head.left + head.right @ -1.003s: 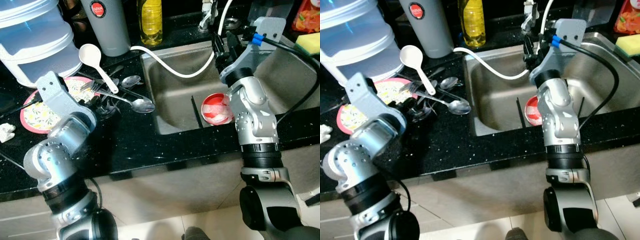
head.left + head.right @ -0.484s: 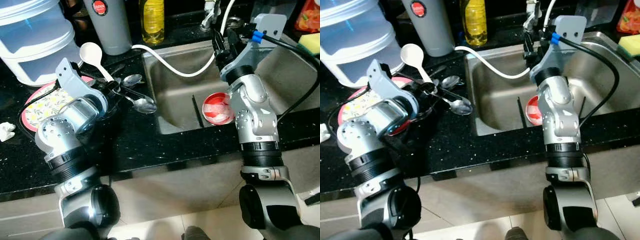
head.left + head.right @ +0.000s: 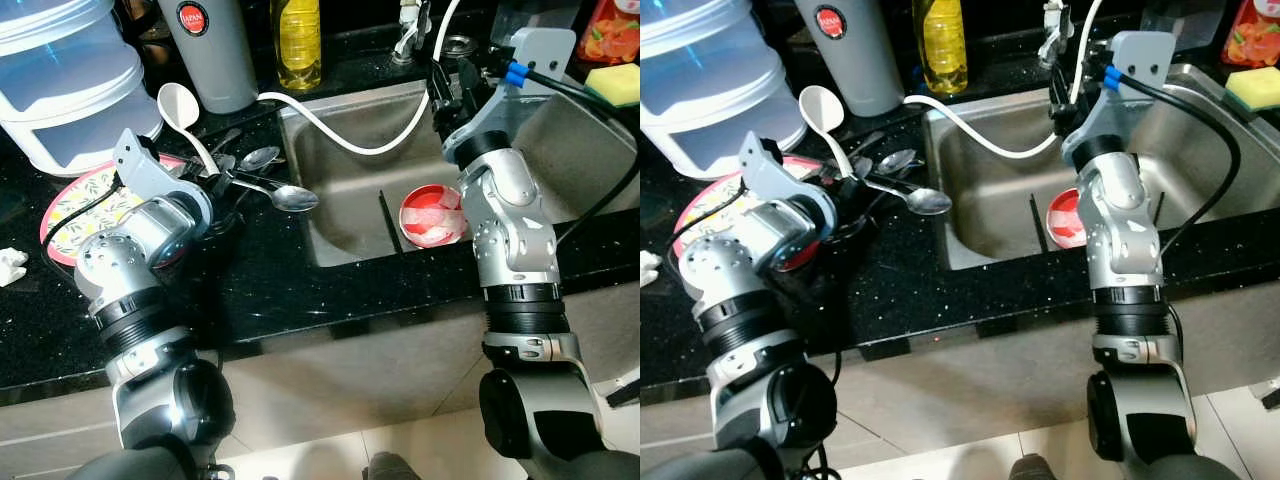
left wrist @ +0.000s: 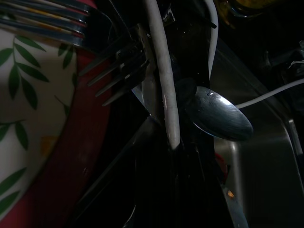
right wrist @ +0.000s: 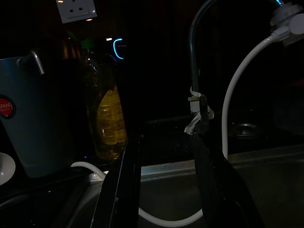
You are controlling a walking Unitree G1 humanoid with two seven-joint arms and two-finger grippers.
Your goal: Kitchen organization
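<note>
Black, speckled stone forms the countertop [image 3: 280,290], and on it, beside the left gripper [image 3: 222,187], lies a round red-rimmed plate with a green leaf print [image 3: 85,205]. That left gripper sits low over a heap of cutlery, and in the left wrist view its two dark fingers [image 4: 187,185] close narrowly on the handle of a white plastic ladle [image 3: 180,110], whose bowl points away from the claw toward a tall grey thermos jug with a red badge [image 3: 205,45]. Steel forks [image 4: 116,64] lie just beyond the fingertips, partly over the plate's rim, and a large shiny steel spoon [image 3: 290,197] rests just beside the claw on the sink side, its bowl near the basin's edge. A stack of translucent blue-tinted plastic tubs [image 3: 70,80] stands well behind the left arm. Farther along, a bottle of yellow liquid [image 3: 297,40] stands behind the stainless steel sink [image 3: 350,180], and a white hose [image 3: 350,135] curves across the basin toward the right gripper [image 3: 450,85]. This claw is raised above the back of the sink near the tap [image 5: 197,61], its fingers spread apart around nothing. Below it, a small red bowl [image 3: 432,215] sits in the basin. A yellow sponge [image 3: 612,82] lies at the far right.
</note>
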